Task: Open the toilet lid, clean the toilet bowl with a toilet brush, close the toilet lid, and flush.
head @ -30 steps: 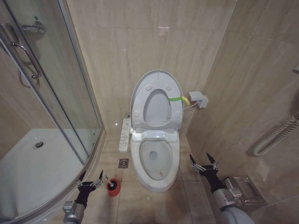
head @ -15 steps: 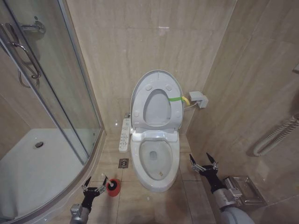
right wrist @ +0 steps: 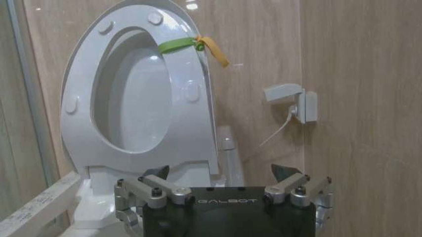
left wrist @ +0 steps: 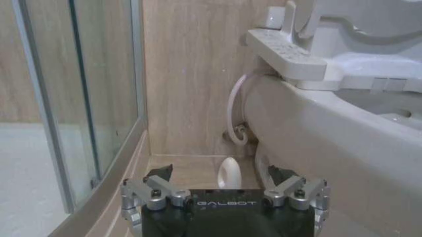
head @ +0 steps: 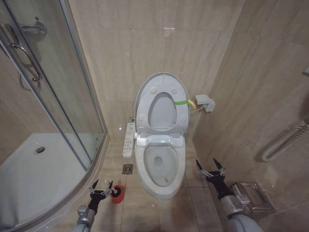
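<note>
From the head view, the toilet lid (head: 161, 89) stands raised against the back wall at about twelve o'clock, with the white seat ring (head: 162, 112) lifted against it and a green-yellow strap (head: 182, 102) at its three o'clock edge. Below it, the toilet bowl (head: 161, 166) lies open in the middle of the floor, its button panel (head: 129, 139) running along its nine o'clock side. At roughly seven o'clock from the bowl sits the small red holder (head: 117, 194), and the left gripper (head: 101, 188) hangs just beside it, on its nine o'clock side, fingers spread apart and holding nothing. At four o'clock from the bowl, the right gripper (head: 210, 169) waits by the side wall, its fingers also splayed and empty. In the left wrist view, the left gripper (left wrist: 220, 177) sits low to the floor with its fingers wide, and the white handle of the toilet brush (left wrist: 230, 173) rises between them, touching neither; the bowl's side (left wrist: 329, 138) bulges close by. In the right wrist view, the right gripper (right wrist: 220, 174) gapes open, facing the upright lid (right wrist: 135, 94) and its strap (right wrist: 181, 45).
</note>
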